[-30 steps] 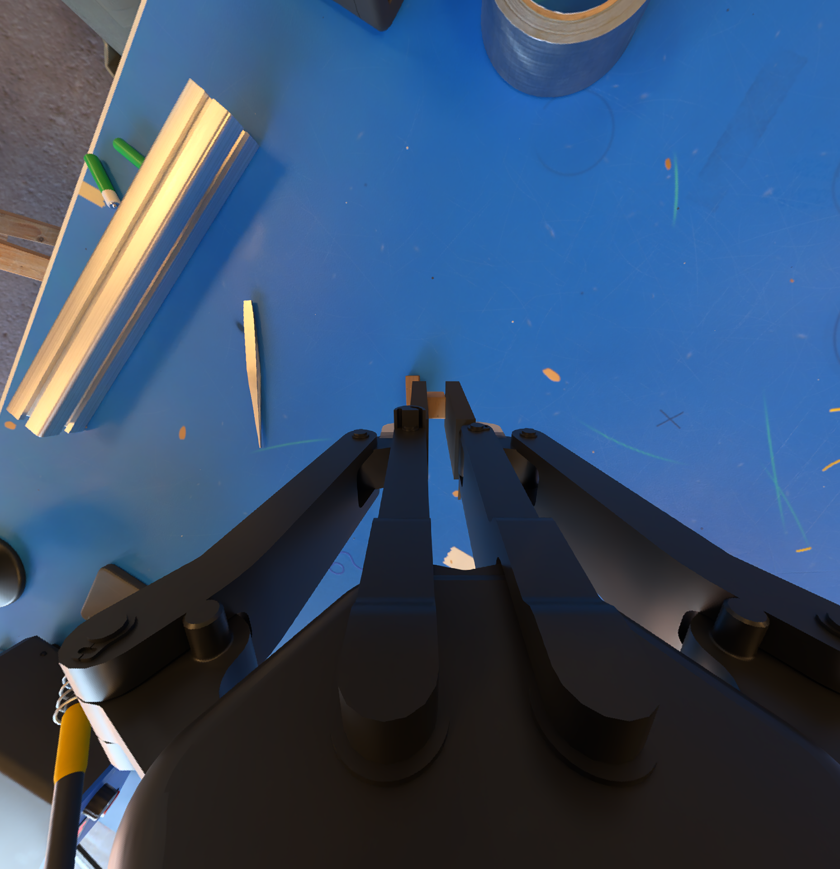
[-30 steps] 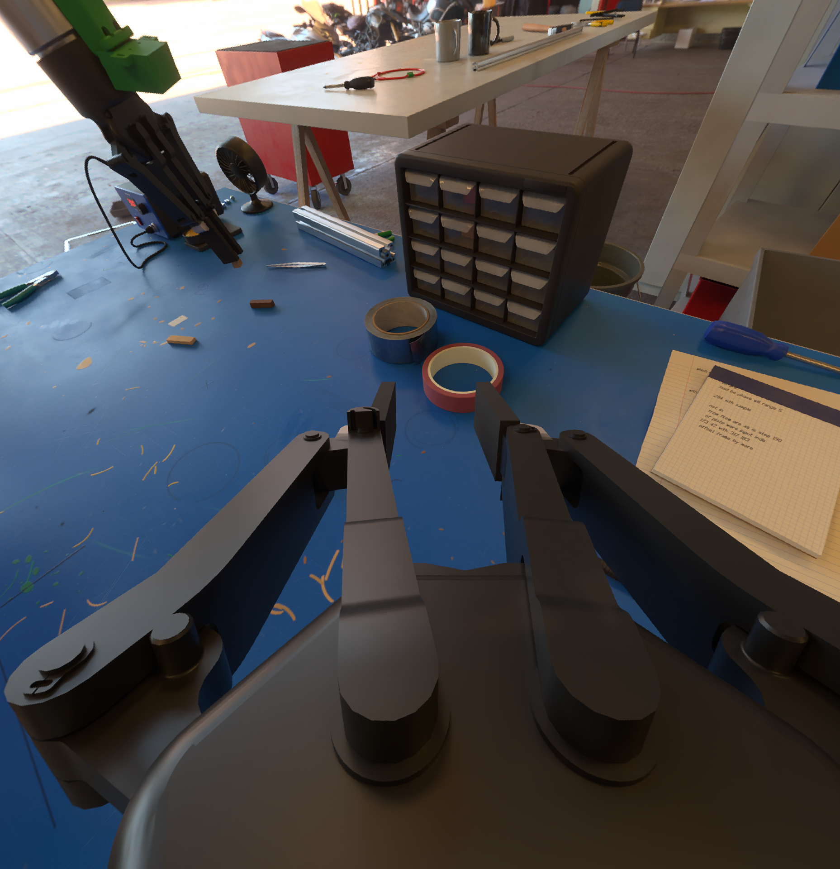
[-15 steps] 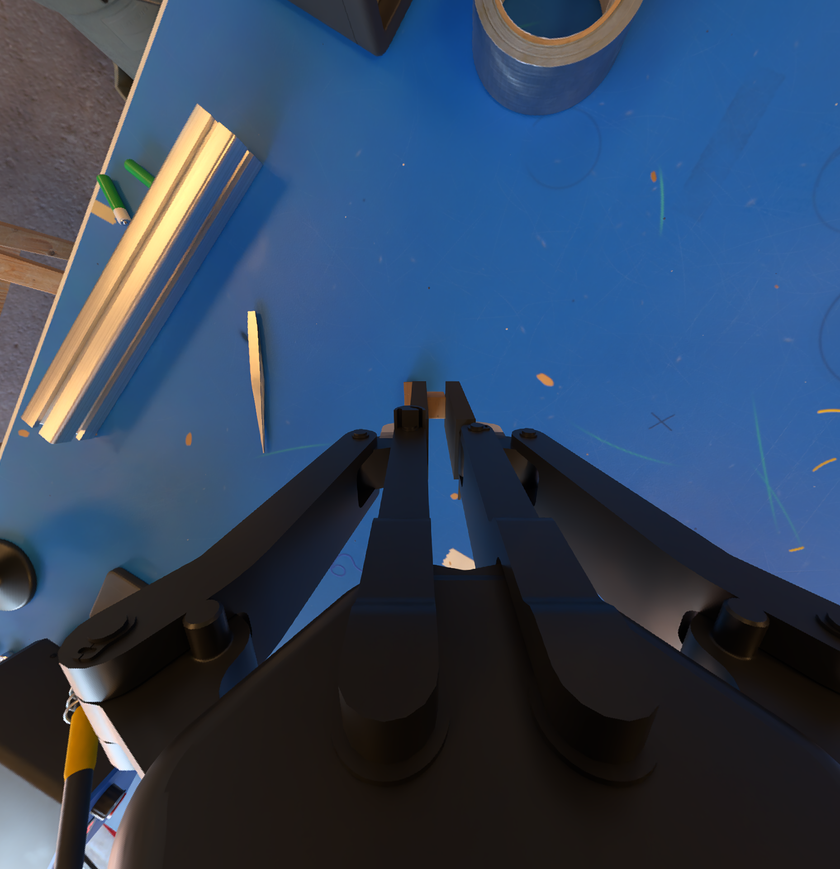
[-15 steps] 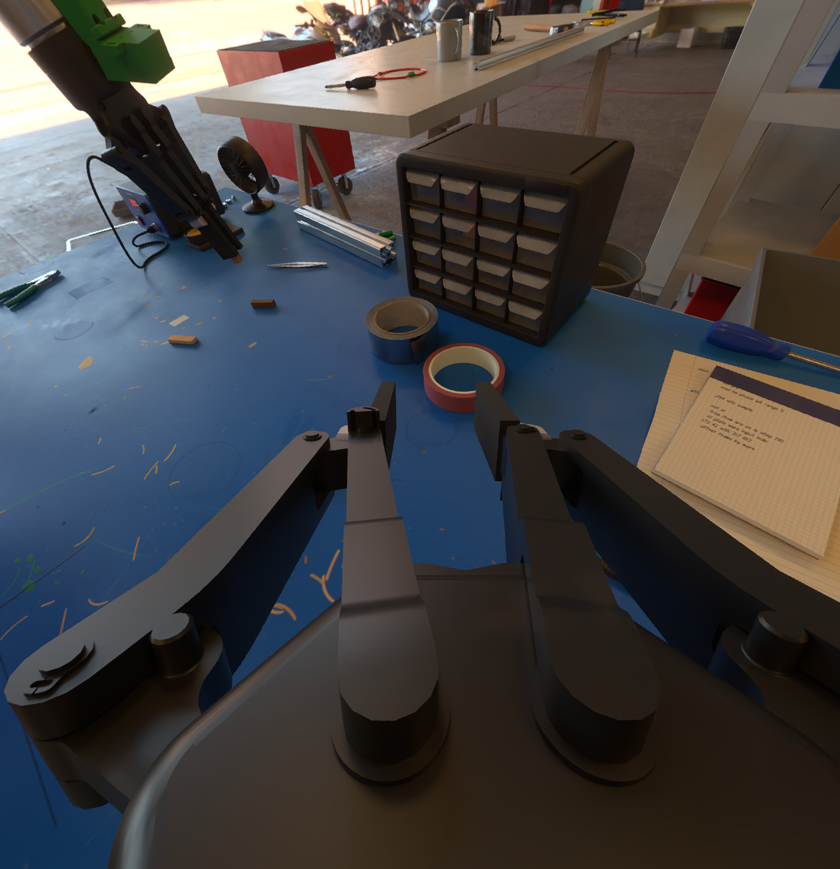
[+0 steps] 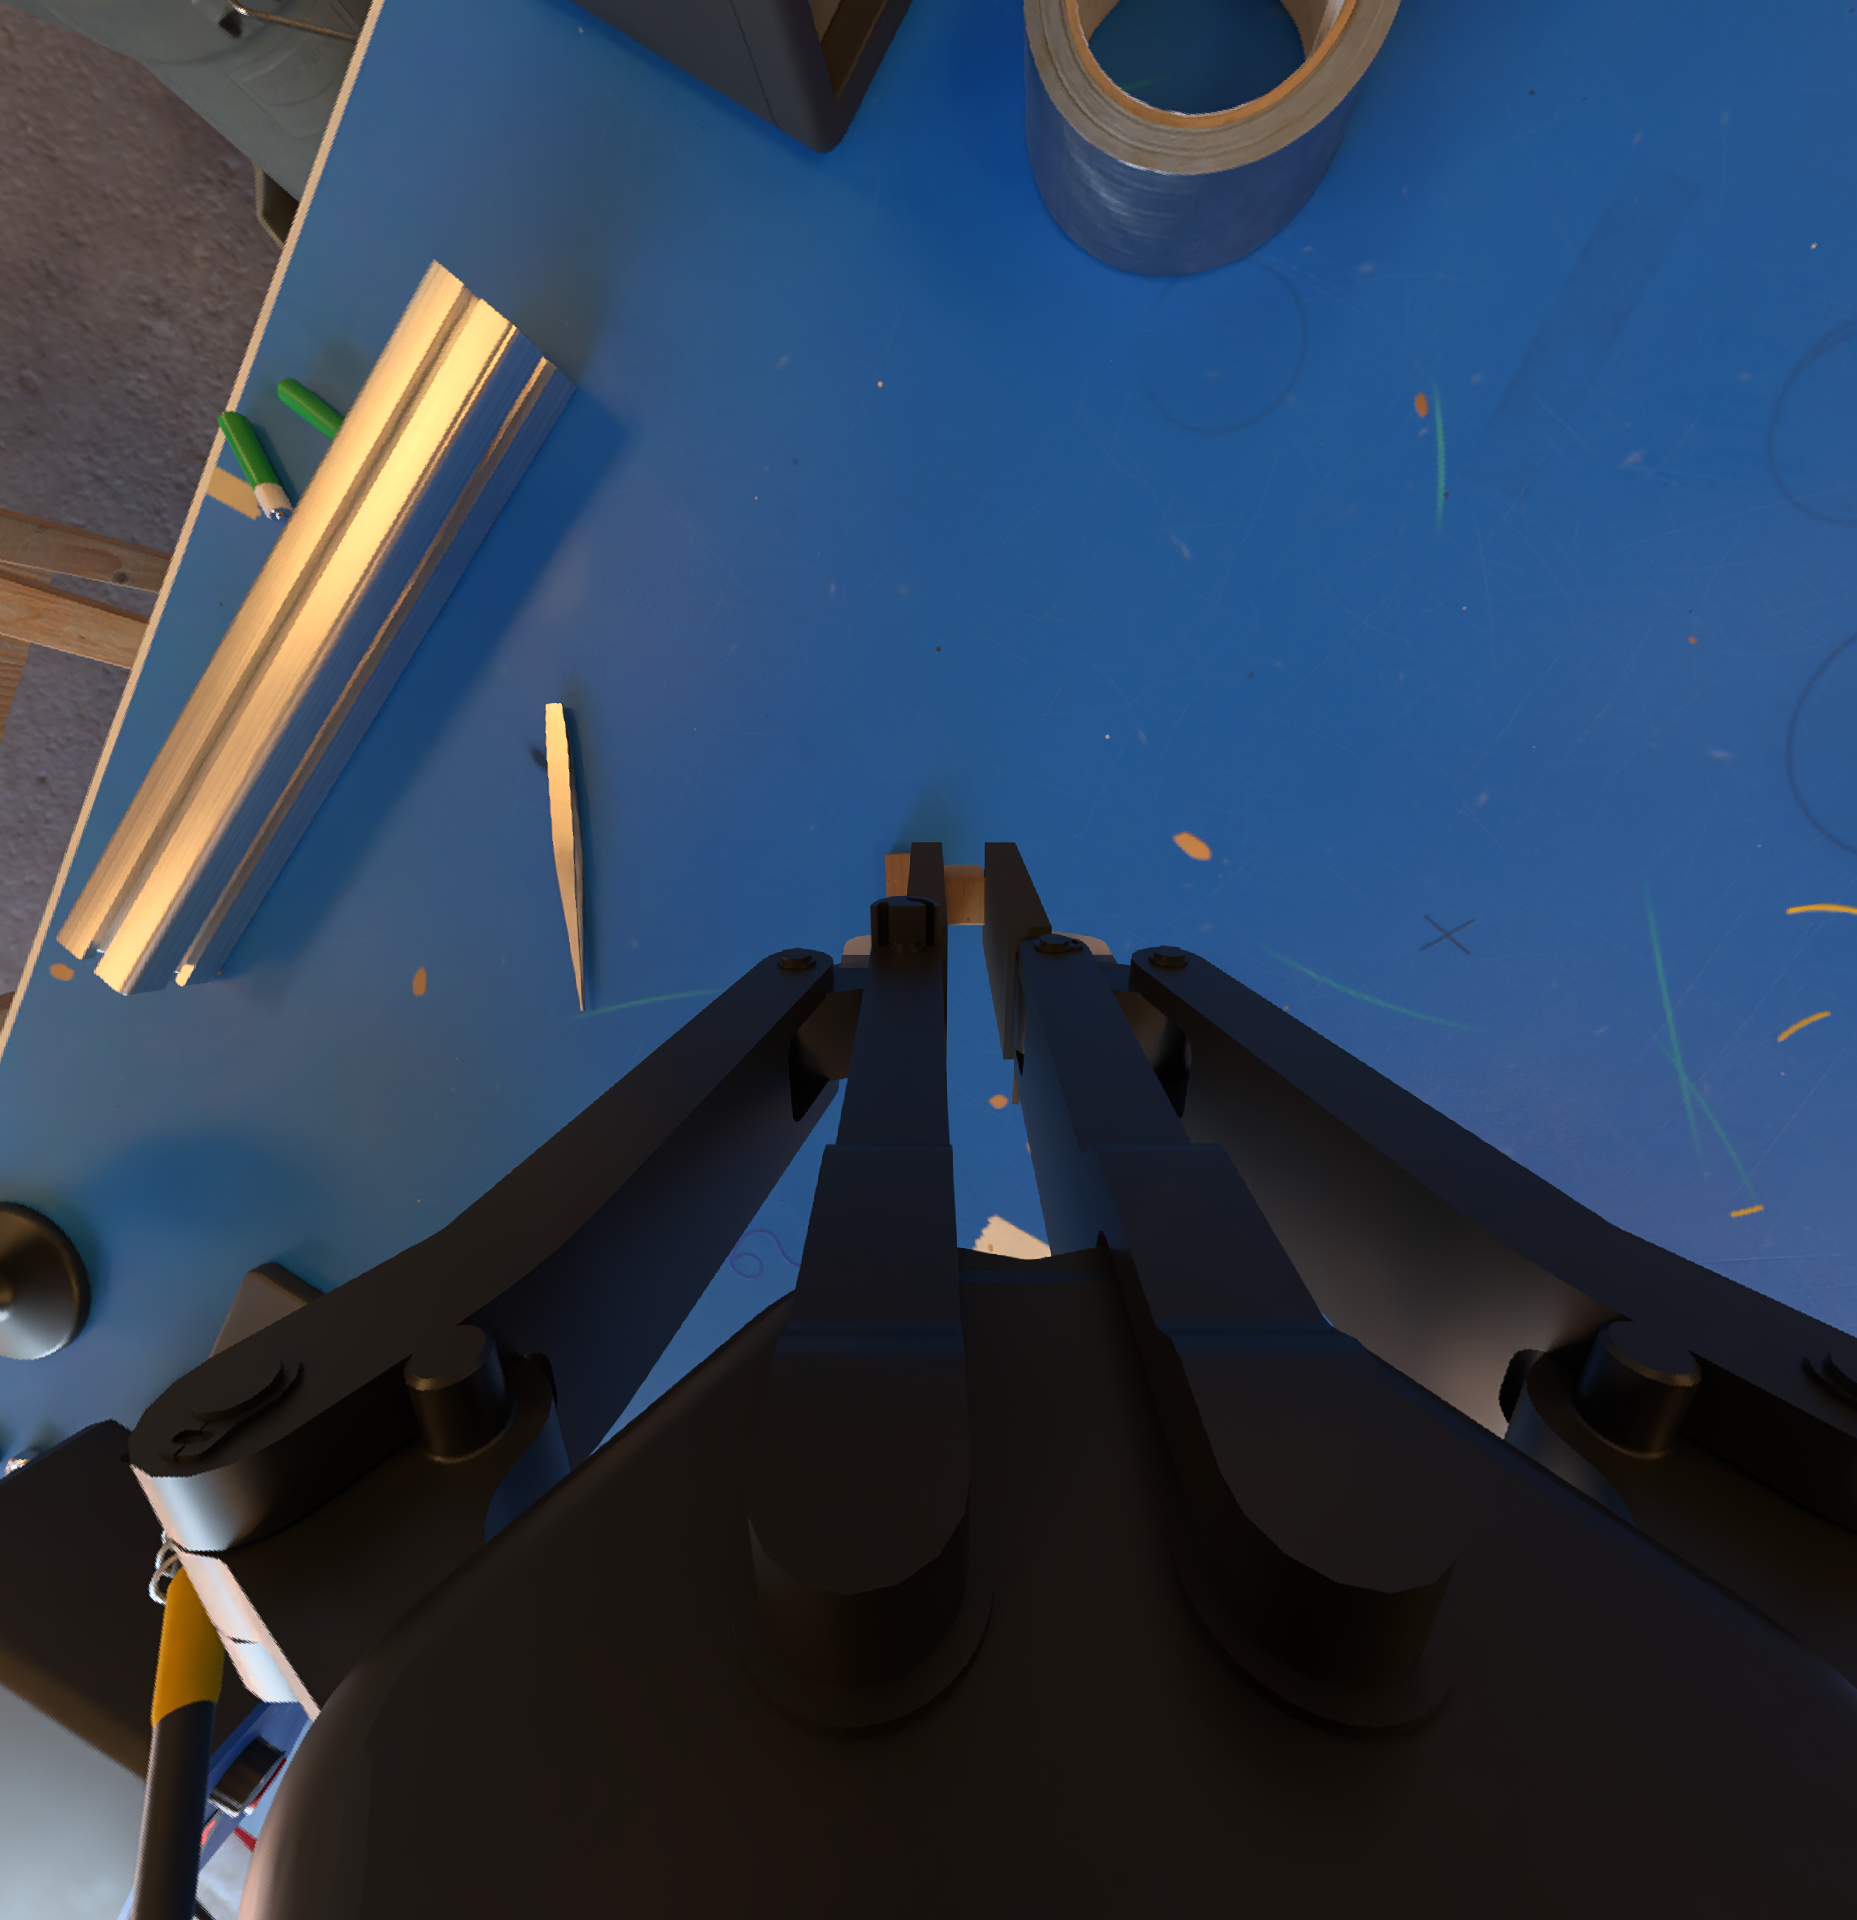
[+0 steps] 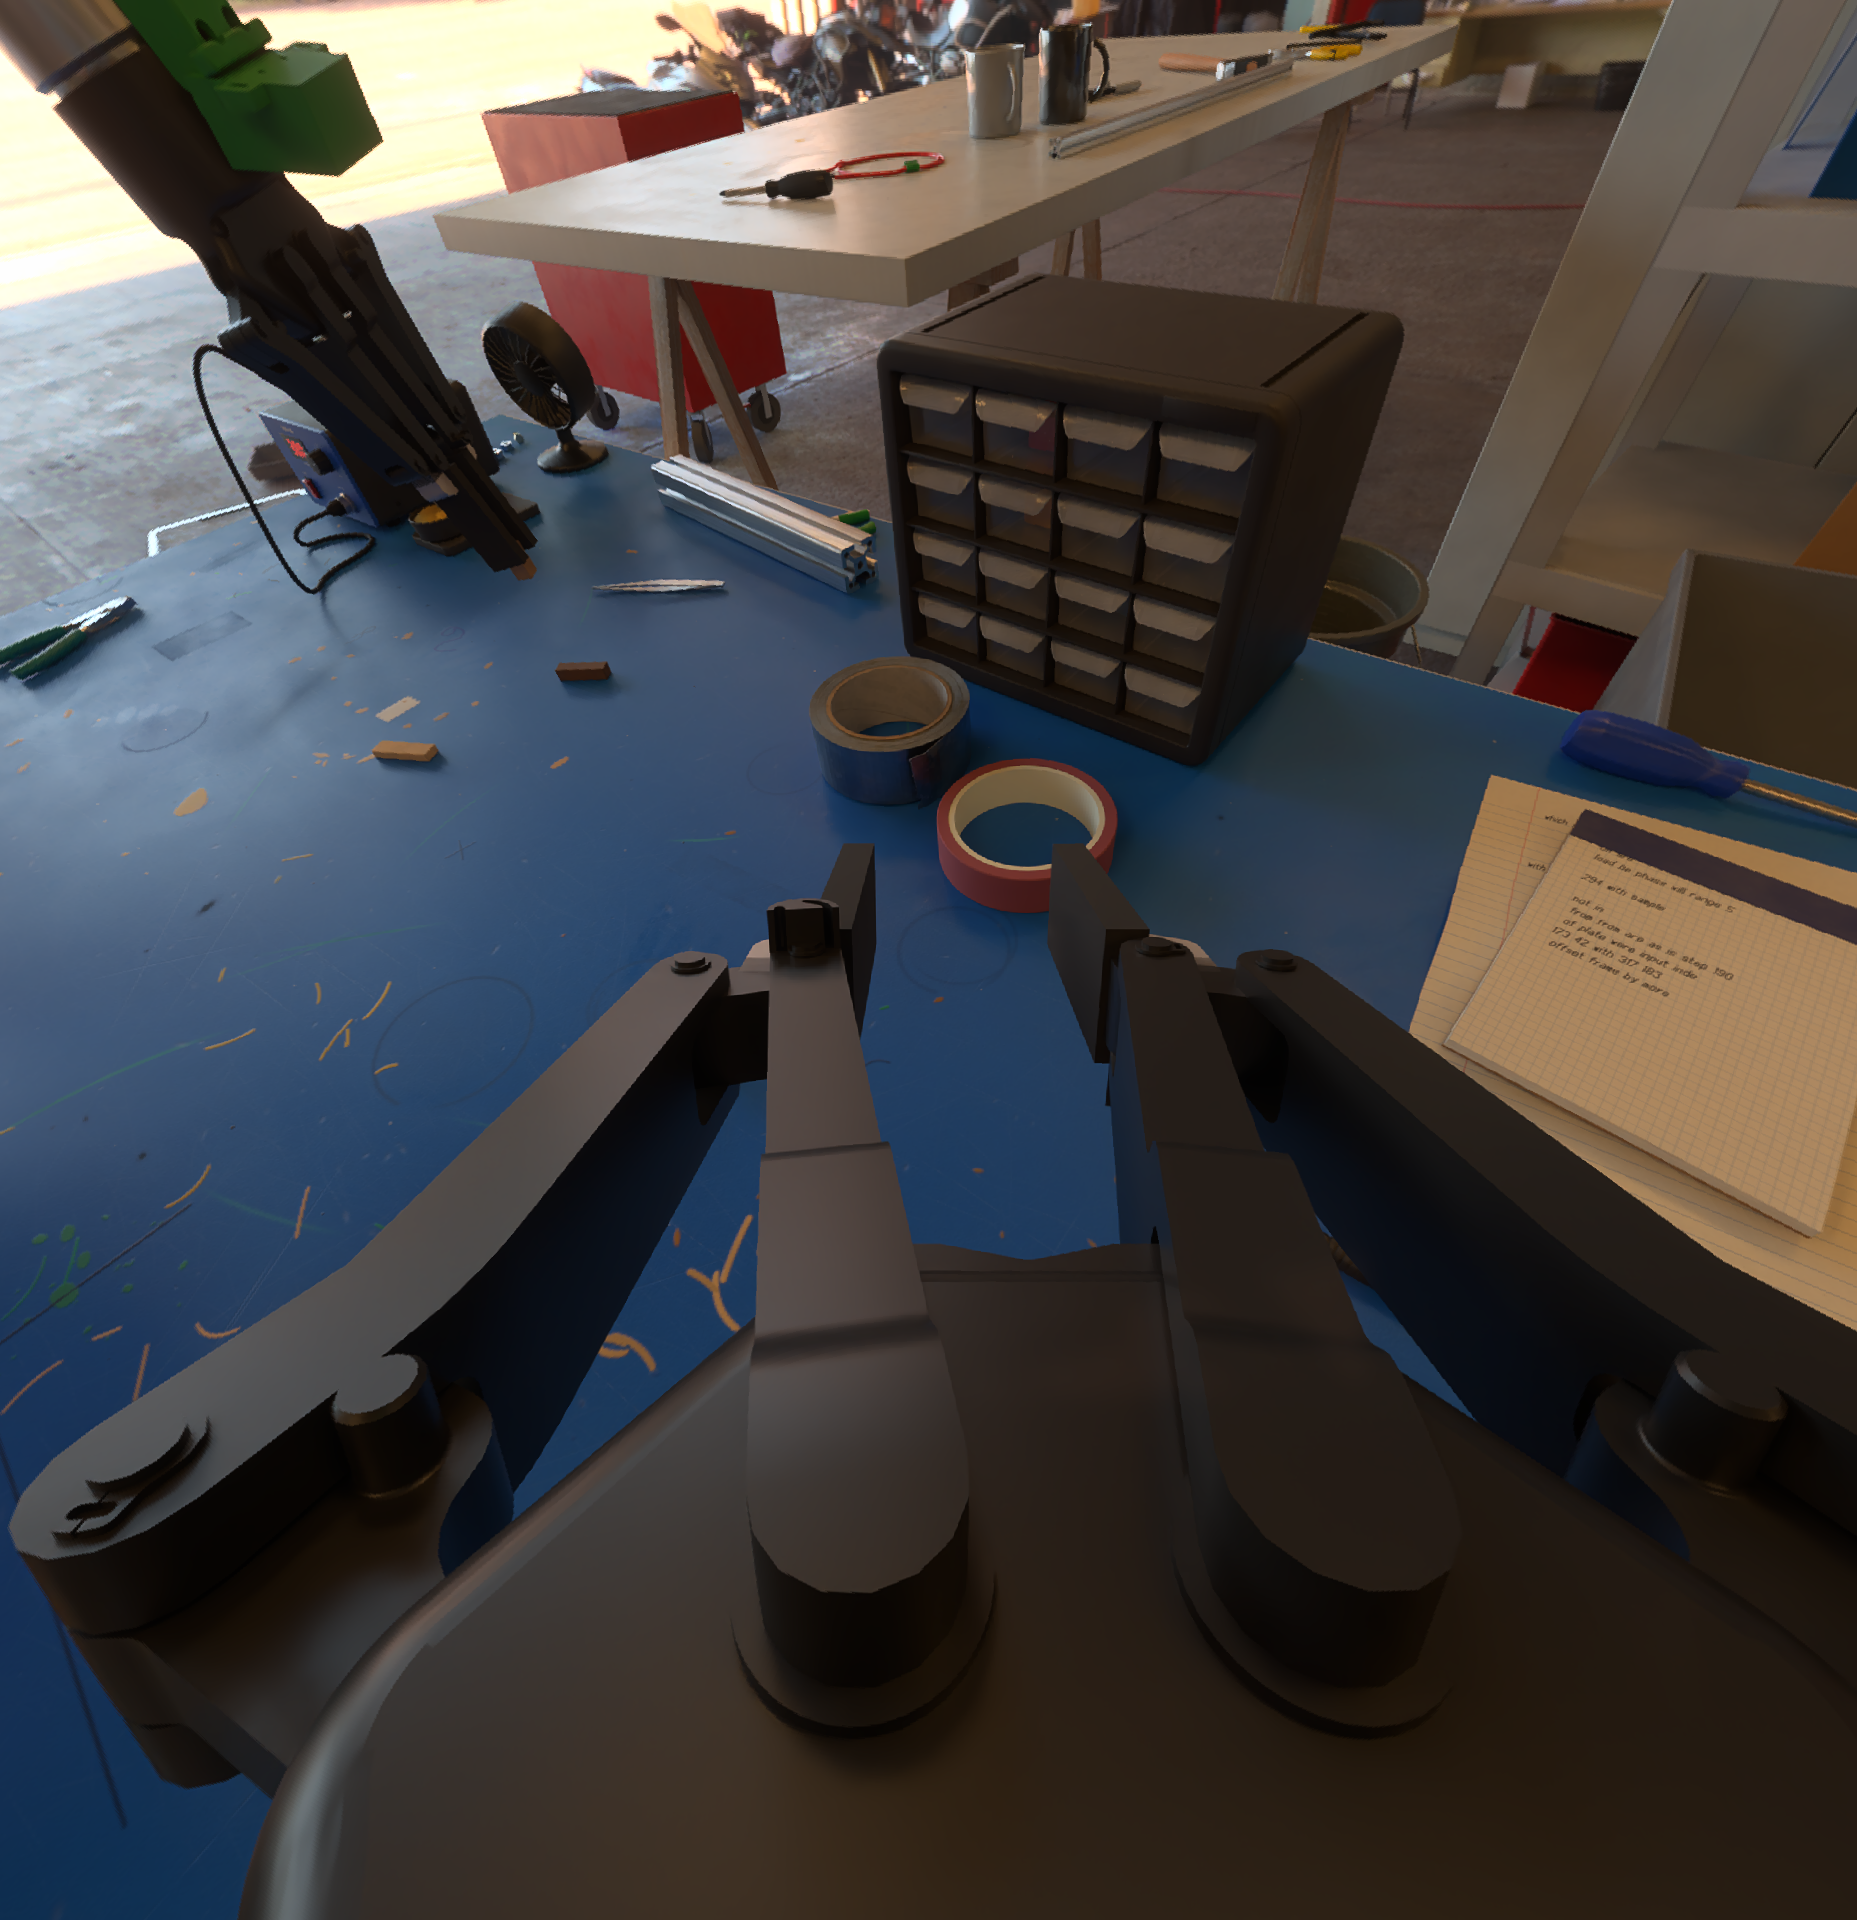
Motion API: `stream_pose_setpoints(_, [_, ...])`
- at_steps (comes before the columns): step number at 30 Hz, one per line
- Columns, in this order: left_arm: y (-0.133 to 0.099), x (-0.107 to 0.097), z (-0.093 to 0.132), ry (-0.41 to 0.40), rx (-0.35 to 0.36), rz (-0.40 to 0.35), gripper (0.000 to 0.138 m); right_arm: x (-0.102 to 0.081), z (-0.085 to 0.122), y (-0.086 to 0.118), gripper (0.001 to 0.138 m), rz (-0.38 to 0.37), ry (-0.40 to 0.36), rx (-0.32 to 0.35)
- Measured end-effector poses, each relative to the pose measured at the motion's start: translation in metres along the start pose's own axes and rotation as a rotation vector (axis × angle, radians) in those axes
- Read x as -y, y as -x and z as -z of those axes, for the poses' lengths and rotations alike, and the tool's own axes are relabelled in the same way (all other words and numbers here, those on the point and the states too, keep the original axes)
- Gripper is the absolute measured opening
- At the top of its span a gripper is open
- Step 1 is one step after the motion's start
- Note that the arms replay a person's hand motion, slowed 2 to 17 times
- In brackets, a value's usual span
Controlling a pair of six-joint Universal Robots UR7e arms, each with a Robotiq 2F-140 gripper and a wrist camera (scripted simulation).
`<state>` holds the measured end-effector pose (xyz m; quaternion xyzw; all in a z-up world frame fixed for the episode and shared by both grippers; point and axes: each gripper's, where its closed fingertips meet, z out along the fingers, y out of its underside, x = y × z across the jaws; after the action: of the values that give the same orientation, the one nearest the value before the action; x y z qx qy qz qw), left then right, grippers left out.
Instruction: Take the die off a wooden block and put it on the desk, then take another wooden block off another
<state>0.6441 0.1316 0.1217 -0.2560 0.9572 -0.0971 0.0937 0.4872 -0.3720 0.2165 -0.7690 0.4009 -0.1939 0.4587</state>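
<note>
My left gripper (image 5: 963, 871) is shut on a small tan wooden block (image 5: 968, 900), held over the blue desk (image 5: 1111, 582). In the right wrist view the left gripper (image 6: 517, 561) shows far off at the back left with the block at its tip. A brown wooden block (image 6: 583, 672), a tan wooden block (image 6: 405, 750) and a small white piece (image 6: 396, 710) lie apart on the desk (image 6: 591, 935). My right gripper (image 6: 960, 883) is open and empty above the desk, just short of a red tape roll (image 6: 1026, 831).
A grey tape roll (image 5: 1184, 135) and an aluminium bar (image 5: 311, 634) lie ahead of the left gripper, with tweezers (image 5: 562, 831) between. A black drawer cabinet (image 6: 1121, 509), notepad (image 6: 1672, 997), blue screwdriver (image 6: 1662, 764), pliers (image 6: 56, 644) and small fan (image 6: 534, 379) stand around.
My left gripper has risen slightly with the block still held. The right gripper has not moved.
</note>
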Motion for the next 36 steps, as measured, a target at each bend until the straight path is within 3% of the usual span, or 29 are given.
stream_pose_setpoints(36, [-0.0021,0.0015,0.0016,0.017,0.013,-0.014,0.011,-0.0004,0.0008,-0.0007,0.045,-0.003,-0.001,0.002])
